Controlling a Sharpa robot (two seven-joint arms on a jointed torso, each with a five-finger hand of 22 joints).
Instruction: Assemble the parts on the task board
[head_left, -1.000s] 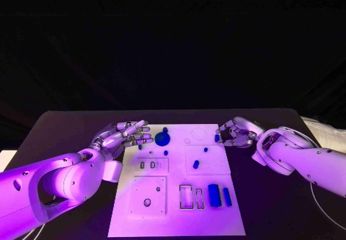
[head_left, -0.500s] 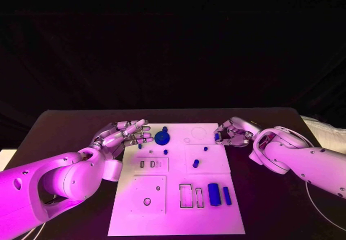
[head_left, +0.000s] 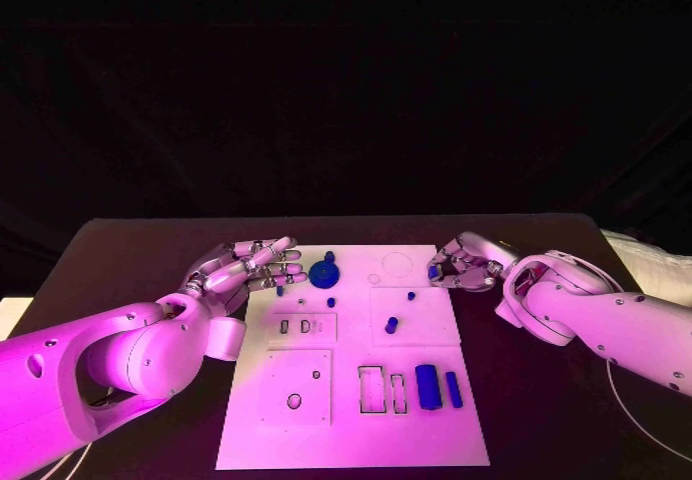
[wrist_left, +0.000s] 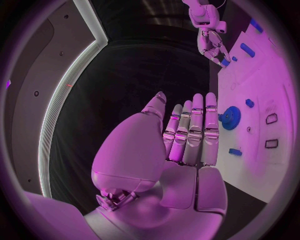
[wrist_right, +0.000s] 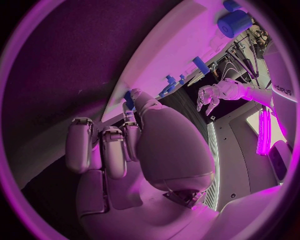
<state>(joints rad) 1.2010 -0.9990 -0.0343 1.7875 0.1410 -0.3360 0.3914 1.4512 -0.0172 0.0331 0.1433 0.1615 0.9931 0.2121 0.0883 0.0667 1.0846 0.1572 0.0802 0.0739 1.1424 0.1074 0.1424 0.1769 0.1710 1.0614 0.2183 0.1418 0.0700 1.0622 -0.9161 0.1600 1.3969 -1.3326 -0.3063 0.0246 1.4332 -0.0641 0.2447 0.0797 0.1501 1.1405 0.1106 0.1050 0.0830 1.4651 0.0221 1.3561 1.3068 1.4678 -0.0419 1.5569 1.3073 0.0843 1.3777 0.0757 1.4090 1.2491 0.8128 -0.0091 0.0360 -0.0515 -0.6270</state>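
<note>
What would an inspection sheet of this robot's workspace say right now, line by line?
Surface: black table, bare around the board.
Job's things: white task board in the middle; blue gear near its far edge; two long blue parts side by side at its near right; small blue pieces scattered mid-board.
Clutter: nothing seen.
Hands: left hand at the board's left edge, fingers straight, holding nothing; right hand at the far right edge, pinching a small blue part.
Cables: thin cable beside the right arm.
Surroundings: dark backdrop behind the table.
</note>
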